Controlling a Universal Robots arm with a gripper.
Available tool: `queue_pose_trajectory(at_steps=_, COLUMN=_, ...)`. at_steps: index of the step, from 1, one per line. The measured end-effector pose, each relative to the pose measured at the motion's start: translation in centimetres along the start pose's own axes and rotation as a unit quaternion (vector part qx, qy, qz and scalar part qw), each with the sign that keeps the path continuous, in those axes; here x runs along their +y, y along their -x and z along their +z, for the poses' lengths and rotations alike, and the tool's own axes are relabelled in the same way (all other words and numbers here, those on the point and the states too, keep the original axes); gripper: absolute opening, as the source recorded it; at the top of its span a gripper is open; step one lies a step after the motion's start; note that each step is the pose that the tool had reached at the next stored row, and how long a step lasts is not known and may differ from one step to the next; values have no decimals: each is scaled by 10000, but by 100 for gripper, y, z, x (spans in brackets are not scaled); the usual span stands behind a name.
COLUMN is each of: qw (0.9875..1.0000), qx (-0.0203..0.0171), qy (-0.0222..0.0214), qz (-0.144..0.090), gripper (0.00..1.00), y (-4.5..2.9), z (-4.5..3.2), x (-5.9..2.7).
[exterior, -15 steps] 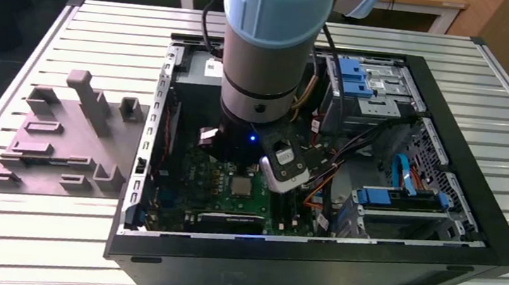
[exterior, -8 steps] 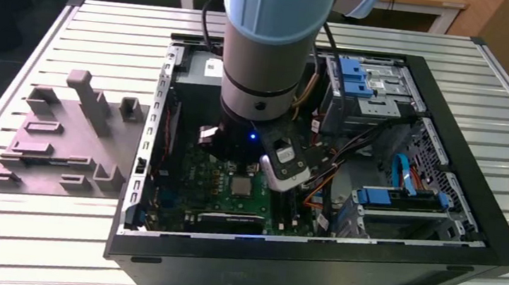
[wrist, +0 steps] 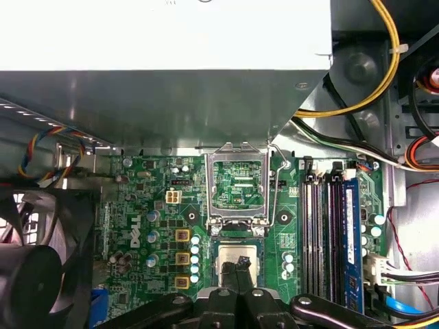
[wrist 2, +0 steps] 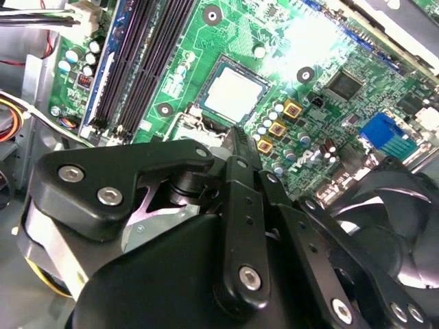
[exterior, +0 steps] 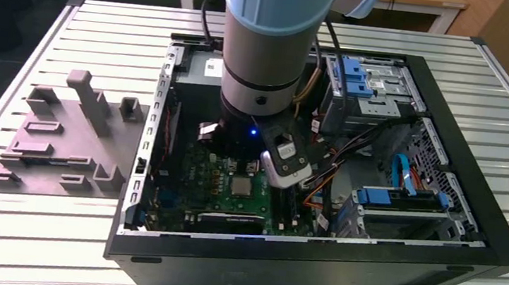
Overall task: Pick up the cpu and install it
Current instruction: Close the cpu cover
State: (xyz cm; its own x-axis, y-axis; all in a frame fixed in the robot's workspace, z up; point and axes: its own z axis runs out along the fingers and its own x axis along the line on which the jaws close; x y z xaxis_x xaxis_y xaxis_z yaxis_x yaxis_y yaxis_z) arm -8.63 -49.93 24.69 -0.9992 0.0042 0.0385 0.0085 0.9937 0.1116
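The cpu (wrist 2: 233, 94) is a small silver-grey square lying flat in the socket of the green board (wrist 2: 322, 130). It is also visible in the exterior view (exterior: 242, 187), below the arm's wrist. In the first wrist view the cpu (wrist: 252, 260) is partly covered by the fingertips. My gripper (wrist: 239, 263) hangs just above the cpu, its two black fingers (wrist 2: 240, 147) pressed together with nothing between them. The socket's metal cover frame (wrist: 237, 184) stands flipped open beside the cpu.
A grey power-supply box (wrist: 164, 82) overhangs the board close to the socket. Memory slots (wrist: 329, 226) run along one side and a black fan (wrist: 41, 274) sits on the other. Cables (wrist: 357, 96) cross the case. A grey moulded tray (exterior: 65, 137) lies outside the case, at the exterior view's left.
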Motion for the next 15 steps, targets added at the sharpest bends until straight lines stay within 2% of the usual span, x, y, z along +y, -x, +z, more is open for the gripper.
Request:
queue_pose_trajectory(at_steps=9, qw=10000, qx=3, qy=-1, qz=-23, gripper=11, y=0, z=-9, x=2)
queue_pose_trajectory(at_steps=12, qw=9998, qx=23, qy=-7, qz=-210, gripper=11, y=0, z=-6, x=4)
queue_pose_trajectory(at_steps=15, qw=9989, qx=54, qy=-18, qz=-474, gripper=11, y=0, z=-4, x=4)
